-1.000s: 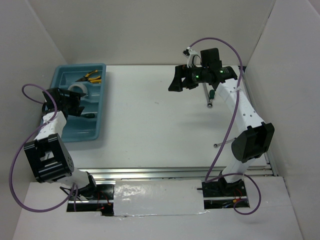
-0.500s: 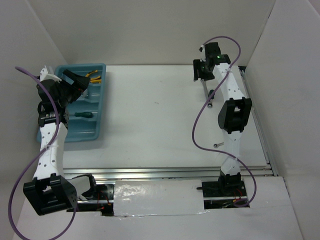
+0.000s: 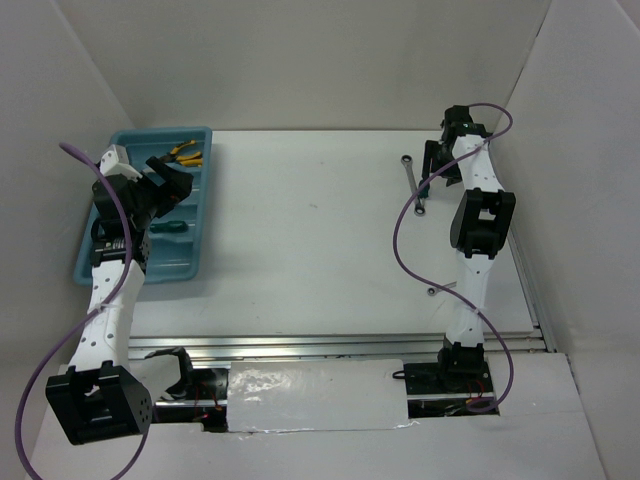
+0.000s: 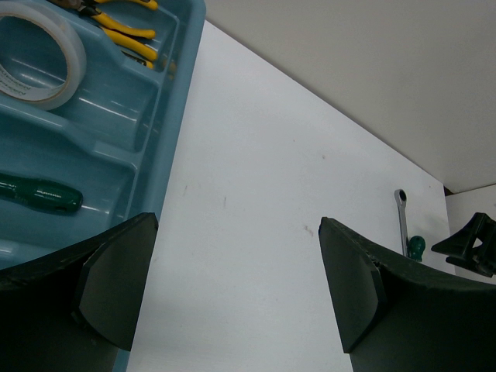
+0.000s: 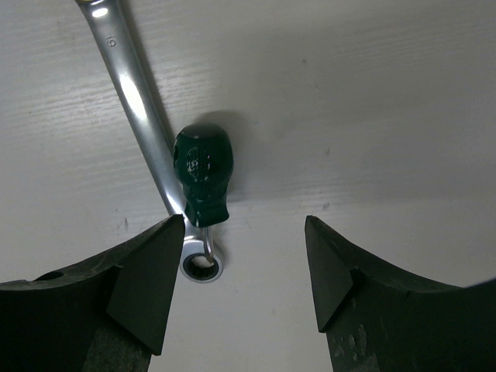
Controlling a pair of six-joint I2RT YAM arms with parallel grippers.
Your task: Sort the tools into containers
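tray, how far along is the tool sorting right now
Done: the yellow-handled pliers, tape ring and one green screwdriver lie in the tray. In hand: nothing. The left fingers are open, and the right fingers hover open over a silver wrench and a second green screwdriver on the table. Left: those two, plus a small silver piece beside the right arm, too small to identify.

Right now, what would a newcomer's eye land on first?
The blue tray at far left stands out, holding yellow pliers, tape and a green screwdriver. On the right, the right gripper hangs open over a second green screwdriver lying against a wrench on the white table.
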